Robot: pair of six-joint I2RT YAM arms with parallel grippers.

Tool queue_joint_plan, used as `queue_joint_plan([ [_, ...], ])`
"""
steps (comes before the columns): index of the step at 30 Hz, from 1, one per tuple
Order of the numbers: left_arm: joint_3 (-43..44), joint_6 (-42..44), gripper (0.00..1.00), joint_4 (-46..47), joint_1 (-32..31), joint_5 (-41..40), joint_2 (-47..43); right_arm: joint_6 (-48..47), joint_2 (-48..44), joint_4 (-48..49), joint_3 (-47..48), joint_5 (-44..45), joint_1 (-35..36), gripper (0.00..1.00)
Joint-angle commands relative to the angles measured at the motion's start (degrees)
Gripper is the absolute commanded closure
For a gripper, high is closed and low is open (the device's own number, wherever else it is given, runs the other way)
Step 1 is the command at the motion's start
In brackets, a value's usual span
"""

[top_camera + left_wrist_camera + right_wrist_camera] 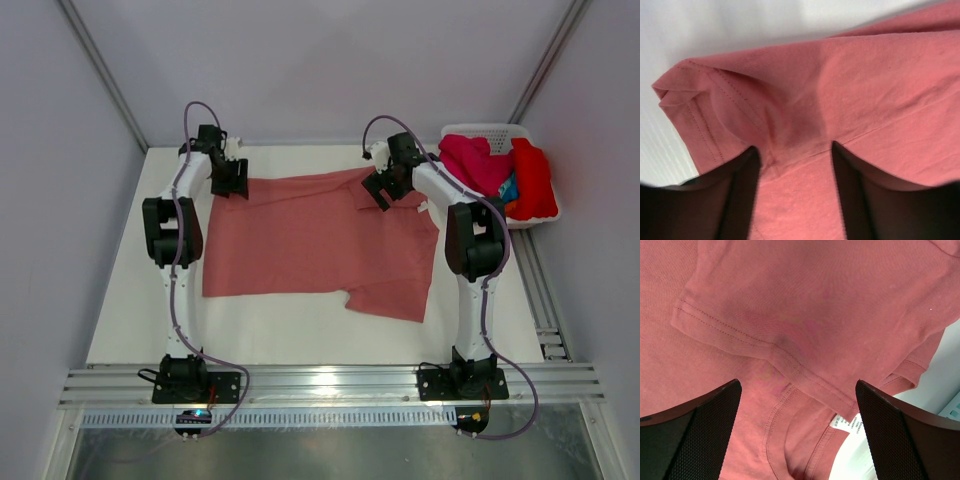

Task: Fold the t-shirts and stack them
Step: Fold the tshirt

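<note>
Salmon t-shirt [310,240] lies flat mid-table [300,330], sideways: hem to the left, collar to the right. One sleeve [392,298] sticks out toward the near edge. The other sleeve is folded in over the body at the far right.

Left claw [230,180] is down at the shirt's far-left hem corner. In the wrist view its fingers [740,200] straddle a puckered ridge of cloth, with fabric filling the gap between them. The hem corner is doubled over just left of them. Jaws are partly apart. Can't tell if they actually bite the cloth or just sit around it.

Right claw [383,190] is over the far-right part of the shirt, by the folded-in sleeve. Jaws are spread wide with nothing between them. The wrist view shows its fingers [695,435] either side of the collar [785,440]. The stitched edge of the sleeve crosses just beyond, and a white label [847,422] sits at the neck opening. Can't tell if the fingertips touch the fabric.

Other t-shirts are heaped unfolded in the white basket [478,129] at the table's far-right corner:
- magenta t-shirt [475,160] on the left side
- red t-shirt [535,180] draped over the right rim
- a sliver of blue t-shirt [508,186] between them

The basket is just right of the right arm's elbow and apart from the salmon shirt. No stack on the table.
</note>
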Motion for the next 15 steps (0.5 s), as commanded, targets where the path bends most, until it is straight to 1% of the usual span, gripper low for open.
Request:
queue_joint_plan([
  [1,1.28,-0.64,0.46,0.68,0.31,2.37,-0.05,0.34,0.05,0.27,2.26,0.47,0.57,0.01],
  [2,1.19,-0.64,0.61,0.59,0.31,2.28,-0.13,0.43,0.14,0.27,2.26,0.47,0.57,0.00],
  [4,1.28,-0.56,0.74,0.33,0.40,2.28,-0.40,0.61,0.14,0.27,2.17,0.47,0.66,0.01],
  [5,1.19,-0.64,0.83,0.15,0.57,2.19,-0.57,0.61,0.14,0.27,2.08,0.47,0.66,0.01],
  [8,1.36,-0.64,0.89,-0.29,1.19,2.02,-1.62,0.52,0.05,0.45,1.47,0.73,0.74,0.00],
  [15,2.94,0.32,0.91,-2.92,5.23,1.84,-3.91,0.52,0.05,0.89,0.33,0.91,0.66,0.00],
])
